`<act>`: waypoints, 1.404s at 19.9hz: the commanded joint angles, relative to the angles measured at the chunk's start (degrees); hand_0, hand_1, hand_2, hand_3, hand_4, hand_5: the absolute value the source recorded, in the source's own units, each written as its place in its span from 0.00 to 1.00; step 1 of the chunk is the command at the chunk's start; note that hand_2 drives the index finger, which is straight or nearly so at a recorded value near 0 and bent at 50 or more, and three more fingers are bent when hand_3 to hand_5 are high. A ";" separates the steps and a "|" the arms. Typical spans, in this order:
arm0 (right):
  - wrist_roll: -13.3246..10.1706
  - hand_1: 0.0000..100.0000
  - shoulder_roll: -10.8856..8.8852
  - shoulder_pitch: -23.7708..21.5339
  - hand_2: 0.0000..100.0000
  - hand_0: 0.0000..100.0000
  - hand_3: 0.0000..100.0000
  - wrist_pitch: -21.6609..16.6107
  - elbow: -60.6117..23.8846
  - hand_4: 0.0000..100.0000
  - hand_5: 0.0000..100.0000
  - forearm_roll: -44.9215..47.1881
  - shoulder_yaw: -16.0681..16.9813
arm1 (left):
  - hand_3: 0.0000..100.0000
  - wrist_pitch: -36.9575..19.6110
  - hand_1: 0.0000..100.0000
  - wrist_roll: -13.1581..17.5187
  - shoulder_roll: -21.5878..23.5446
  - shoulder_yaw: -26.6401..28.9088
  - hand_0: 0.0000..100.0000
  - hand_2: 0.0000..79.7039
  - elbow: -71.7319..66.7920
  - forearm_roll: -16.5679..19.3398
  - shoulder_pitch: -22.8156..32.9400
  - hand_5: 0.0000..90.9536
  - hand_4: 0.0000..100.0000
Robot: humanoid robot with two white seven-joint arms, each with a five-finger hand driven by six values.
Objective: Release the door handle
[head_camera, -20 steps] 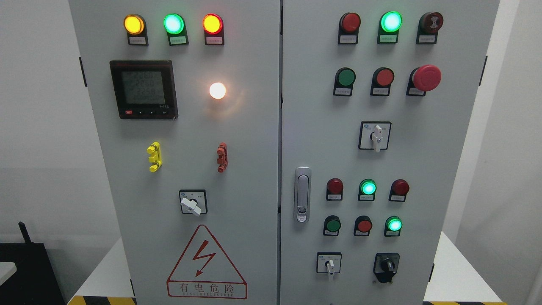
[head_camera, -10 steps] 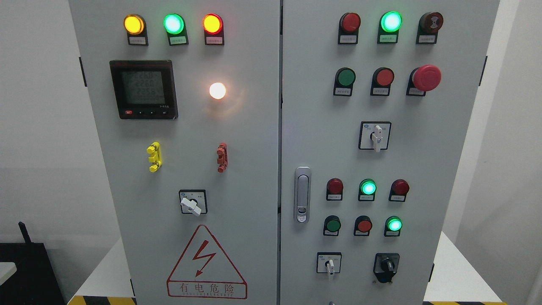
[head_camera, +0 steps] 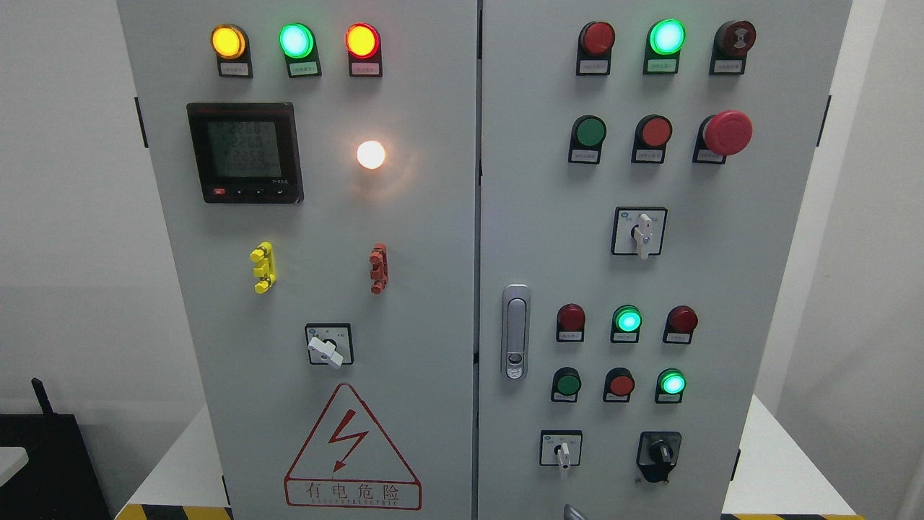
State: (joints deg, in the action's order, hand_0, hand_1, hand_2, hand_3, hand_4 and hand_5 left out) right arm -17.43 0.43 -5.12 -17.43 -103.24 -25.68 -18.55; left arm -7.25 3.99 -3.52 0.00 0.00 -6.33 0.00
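White walls point(head_camera: 65, 217), white table point(head_camera: 779, 469) (striped edge)

A grey two-door electrical cabinet point(head_camera: 404, 217) fills the head view, both doors closed. The silver door handle point(head_camera: 515, 331) sits flush and upright on the right door, just beside the centre seam, with nothing touching it. At its 10 o'clock is a lit white lamp point(head_camera: 371, 154); at 2 o'clock, a red mushroom button point(head_camera: 728, 132). A digital meter point(head_camera: 245, 152) occupies the left door, above a red hazard triangle point(head_camera: 351, 450). A small grey tip point(head_camera: 572, 513) shows at the bottom edge, at the handle's 6 o'clock; what it is cannot be told.
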 commanded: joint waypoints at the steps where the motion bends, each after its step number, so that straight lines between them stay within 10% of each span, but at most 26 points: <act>1: -6.82 0.39 5.44 3.26 0.00 0.38 0.75 0.29 -1.88 0.71 0.78 -23.50 0.01 | 0.00 0.04 0.39 -0.03 0.00 -0.62 0.12 0.00 0.44 0.00 -1.76 0.00 0.00; 5: -10.78 0.48 6.51 6.86 0.00 0.34 1.00 3.44 -1.00 0.95 0.96 -37.92 -0.95 | 0.00 0.04 0.39 -0.03 0.00 -0.62 0.12 0.00 0.53 0.00 -1.76 0.00 0.00; 10: -12.02 0.48 6.42 12.48 0.00 0.31 1.00 12.49 2.68 1.00 1.00 -47.68 -3.15 | 0.00 0.04 0.39 -0.04 0.00 -0.62 0.12 0.00 0.53 0.00 -1.76 0.00 0.00; 28: -2.96 0.43 6.07 23.75 0.03 0.34 1.00 25.34 14.81 1.00 1.00 -51.14 -2.72 | 0.00 0.04 0.39 -0.03 0.00 -0.62 0.12 0.00 0.53 0.00 -1.76 0.00 0.00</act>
State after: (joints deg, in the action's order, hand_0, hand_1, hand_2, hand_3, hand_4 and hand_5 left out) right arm -21.30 6.07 16.09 6.98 -94.47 -76.10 -21.26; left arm -7.25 3.98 -3.52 0.00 0.00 -6.33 0.00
